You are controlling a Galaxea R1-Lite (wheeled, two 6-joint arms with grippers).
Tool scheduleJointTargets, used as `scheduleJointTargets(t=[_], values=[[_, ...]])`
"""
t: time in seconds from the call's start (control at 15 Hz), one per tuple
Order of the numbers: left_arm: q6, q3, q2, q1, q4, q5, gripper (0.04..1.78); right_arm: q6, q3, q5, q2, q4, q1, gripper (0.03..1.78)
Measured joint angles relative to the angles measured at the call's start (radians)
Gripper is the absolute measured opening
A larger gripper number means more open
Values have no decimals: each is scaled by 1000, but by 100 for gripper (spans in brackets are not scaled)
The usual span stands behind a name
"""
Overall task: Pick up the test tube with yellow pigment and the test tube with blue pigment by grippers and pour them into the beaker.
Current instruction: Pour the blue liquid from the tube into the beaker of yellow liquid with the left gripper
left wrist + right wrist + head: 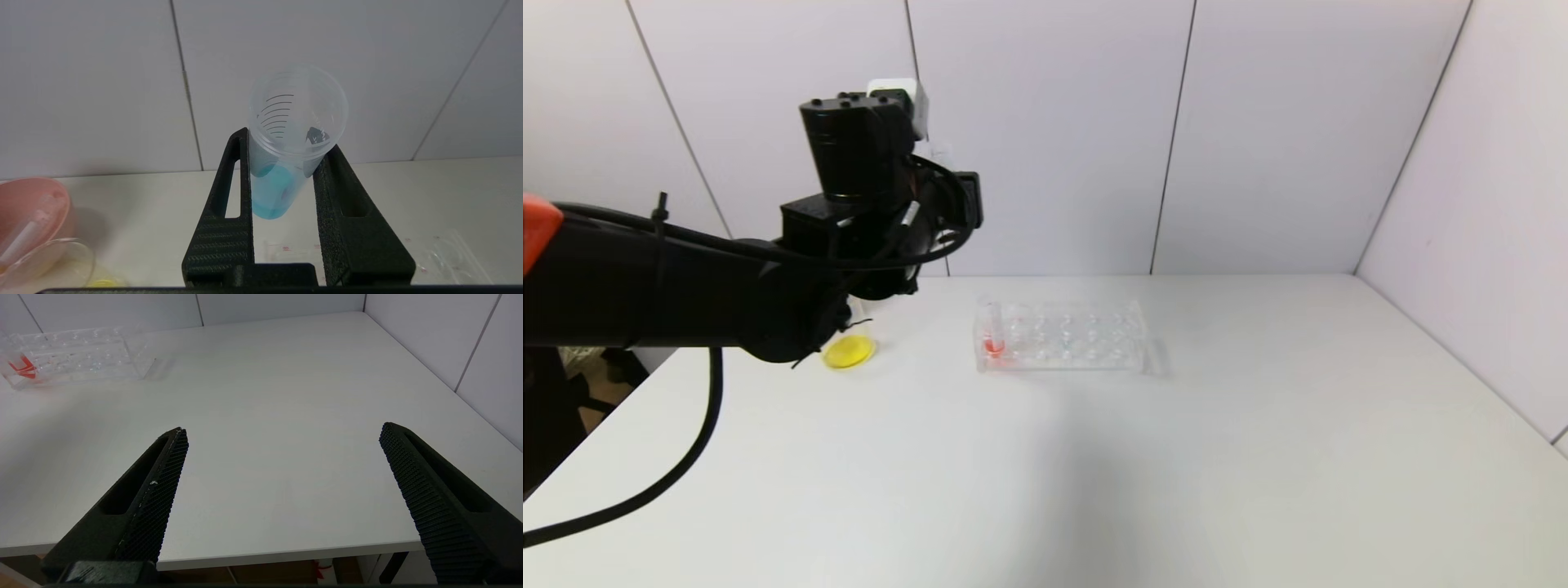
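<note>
The left gripper [286, 155] is clamping a clear, ribbed plastic beaker [296, 118] with graduation lines, tilted, blue liquid [271, 196] pooling at its base. It is hanging raised at the far left above the white worktop [1094, 457], near a pink bowl [28, 212]. The right gripper [282, 437], textured black fingers spread wide, is hovering over the near edge. A clear rack [1062, 336] is holding a red-tipped tube [992, 331].

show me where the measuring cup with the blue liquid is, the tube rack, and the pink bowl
measuring cup [296, 122], left wrist view, on its clear wall by the graduation marks.
tube rack [1078, 335], head view, on its clear top plate.
pink bowl [28, 208], left wrist view, on its inner wall.
</note>
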Motion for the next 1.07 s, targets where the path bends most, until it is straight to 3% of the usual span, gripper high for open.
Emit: scheduleJointTargets(t=[1.07], values=[[-58, 147, -96, 474, -5, -244, 45, 0, 0, 0, 0, 0, 0, 171]])
